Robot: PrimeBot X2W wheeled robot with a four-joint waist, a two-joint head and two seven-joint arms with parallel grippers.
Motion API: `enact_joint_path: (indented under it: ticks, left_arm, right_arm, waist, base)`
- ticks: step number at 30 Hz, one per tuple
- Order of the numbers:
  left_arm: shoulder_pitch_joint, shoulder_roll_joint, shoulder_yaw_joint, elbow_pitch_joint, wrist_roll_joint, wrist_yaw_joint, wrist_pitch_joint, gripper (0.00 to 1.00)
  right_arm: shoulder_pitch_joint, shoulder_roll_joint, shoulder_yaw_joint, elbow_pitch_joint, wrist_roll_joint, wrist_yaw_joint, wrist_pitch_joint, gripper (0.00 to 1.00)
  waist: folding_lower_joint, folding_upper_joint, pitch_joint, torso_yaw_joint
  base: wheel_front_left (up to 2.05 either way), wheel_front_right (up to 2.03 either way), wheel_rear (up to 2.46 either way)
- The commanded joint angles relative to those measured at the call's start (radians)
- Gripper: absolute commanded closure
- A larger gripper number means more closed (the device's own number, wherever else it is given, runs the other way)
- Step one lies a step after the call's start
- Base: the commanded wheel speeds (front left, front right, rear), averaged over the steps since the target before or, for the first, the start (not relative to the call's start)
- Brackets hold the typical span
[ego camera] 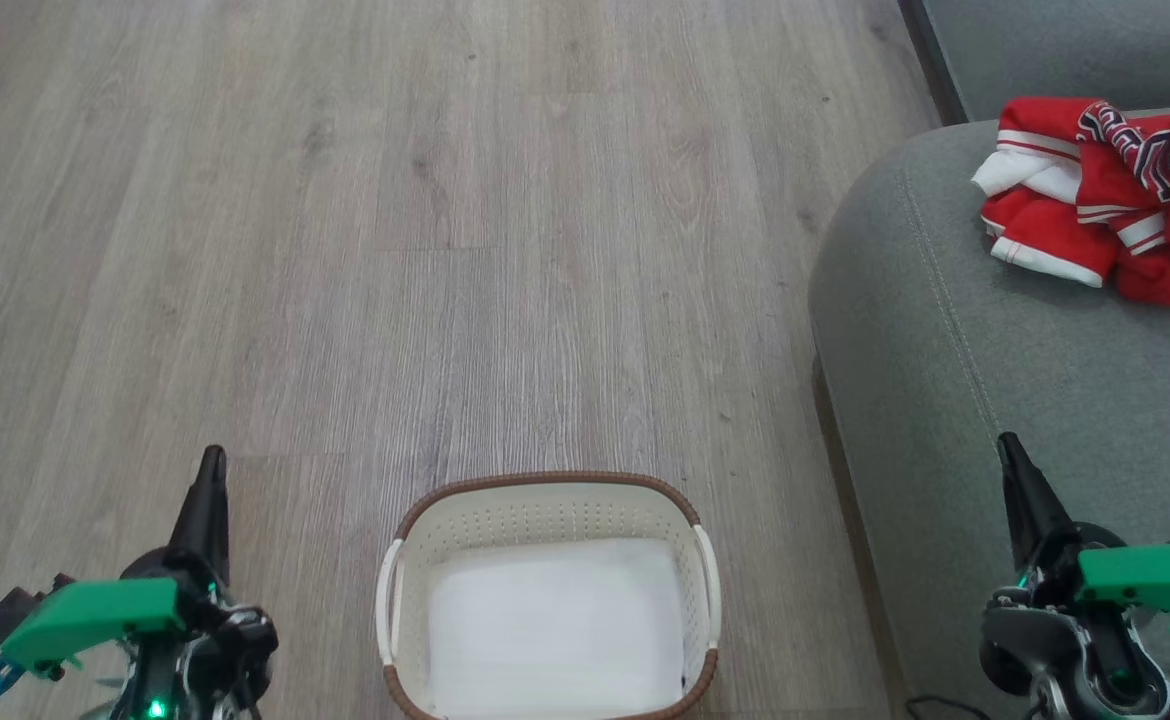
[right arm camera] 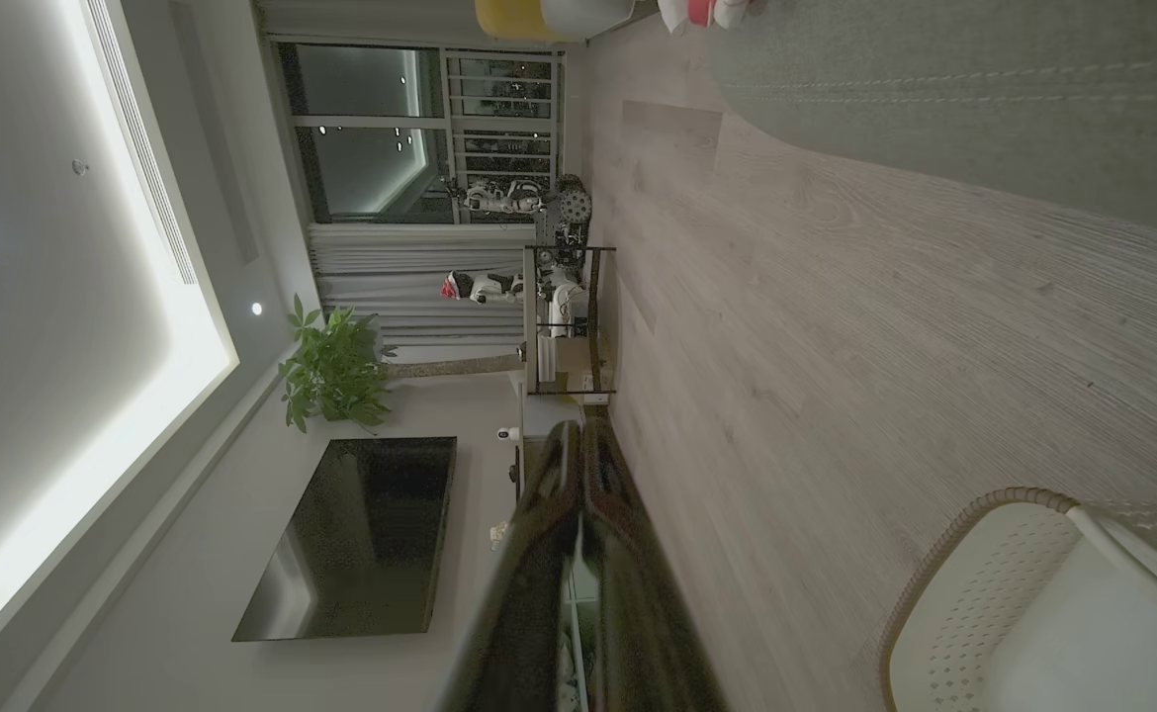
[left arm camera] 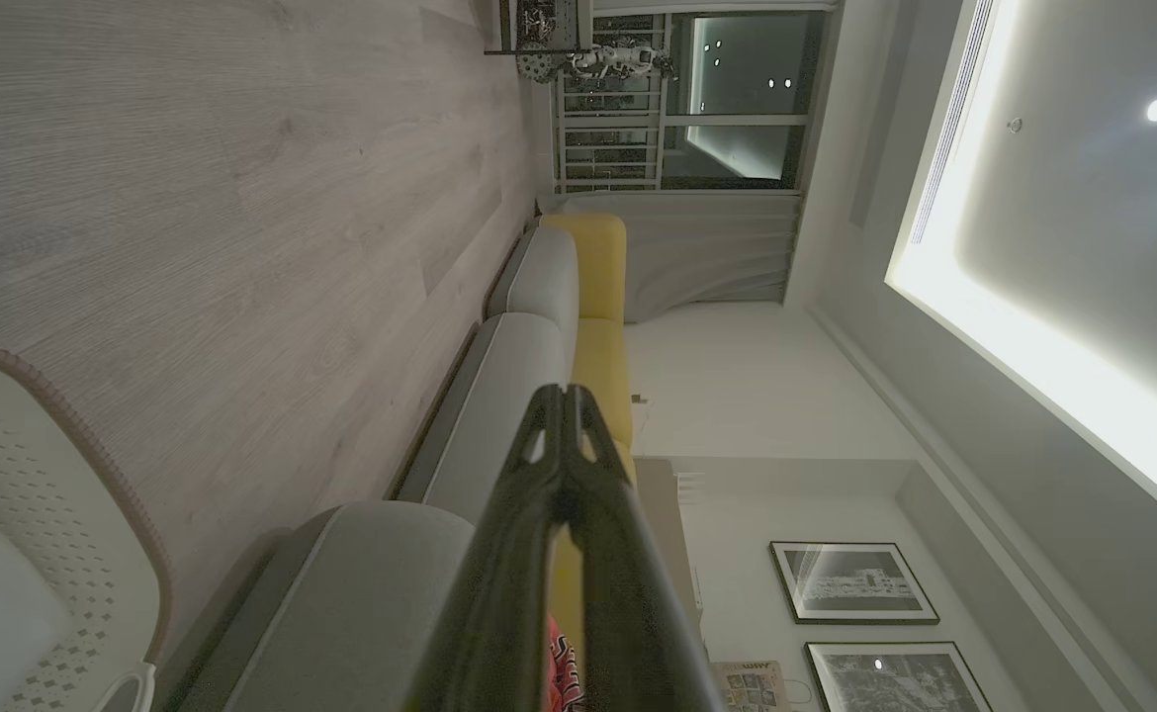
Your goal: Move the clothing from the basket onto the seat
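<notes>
1. Black fingers of my left gripper (ego camera: pixel 212 468) are pressed together with nothing between them. It hovers well above the wood floor (ego camera: pixel 445 200), left of the basket (ego camera: pixel 545 481).
2. My right gripper (ego camera: pixel 1011 462) is the same: jaws closed tight, empty, poised at the front of the seat (ego camera: pixel 945 350), right of the basket.
3. Basket stands on the floor between my two grippers, near both, touching neither. Cream perforated walls, brown woven rim. Inside I see just the pale bare bottom, no garment.
4. Clothing (ego camera: pixel 1105 200): both red pieces lie in one crumpled heap on the seat, well apart from either gripper. Lettered jersey is bunched on top toward the back, white-trimmed plain piece under and in front.
5. Handling, my guess: light, soft, floppy sports fabric, probably a bit slick, not fragile. Best hold would be a raised fold or a white-trimmed hem at the top of the heap. A shallow pinch could slip, and anything lifted will drape and trail.
6. Progress, my read: basket emptied, clothing on the seat, so the task looks finished. Heap sits back from the rounded edge, so sliding off seems unlikely.
</notes>
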Motion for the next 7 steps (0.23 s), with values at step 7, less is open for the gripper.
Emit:
enact_joint_path:
  ticks: [7]
  left_arm:
    - [-0.05,0.008,0.037,-0.028,-0.001,-0.007,0.009,1.0]
  right_arm:
    - [-0.052,-0.003,0.018,-0.039,0.006,0.0,0.006,1.0]
  waist:
    - [0.0,0.0,0.0,0.0]
  base:
    - [0.0,0.0,0.0]
